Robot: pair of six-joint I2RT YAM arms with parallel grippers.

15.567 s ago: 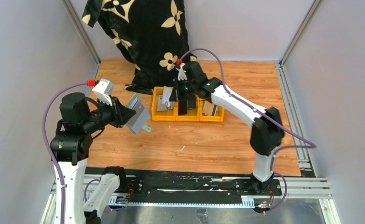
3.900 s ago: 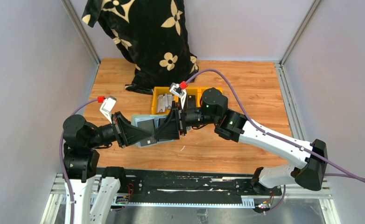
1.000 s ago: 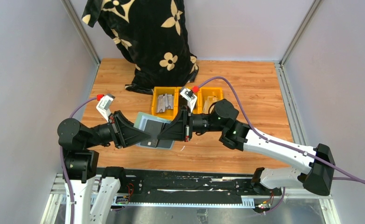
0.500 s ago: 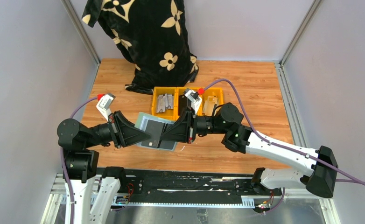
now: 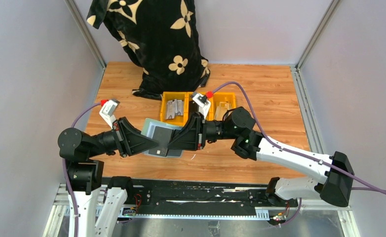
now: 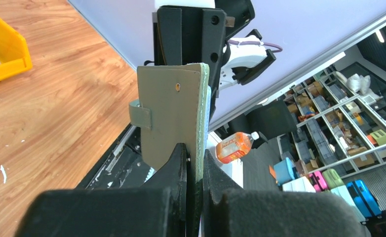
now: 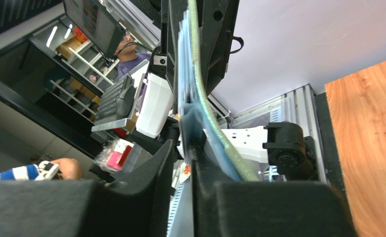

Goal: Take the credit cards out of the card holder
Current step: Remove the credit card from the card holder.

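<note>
The sage-green card holder (image 5: 153, 130) hangs open in the air over the table's front, its pale blue-grey inside with a dark card facing up. My left gripper (image 5: 155, 143) is shut on its edge. In the left wrist view (image 6: 194, 156) the fingers pinch the holder (image 6: 169, 113) edge-on, snap tab to the left. My right gripper (image 5: 170, 144) meets it from the right. In the right wrist view (image 7: 182, 150) the jaws stand narrowly apart around a thin blue-grey edge of the holder (image 7: 207, 116), with a gap on one side.
Three yellow bins (image 5: 167, 117) stand behind the grippers. The left one holds grey cards (image 5: 173, 107) and the right one a tan card (image 5: 223, 109). A black floral cloth (image 5: 156, 39) hangs at the back. A yellow bin (image 6: 6, 47) shows in the left wrist view.
My right arm drew back a little to the right half a second ago and has come back left against the holder. The left gripper keeps its hold and has barely moved since then.
</note>
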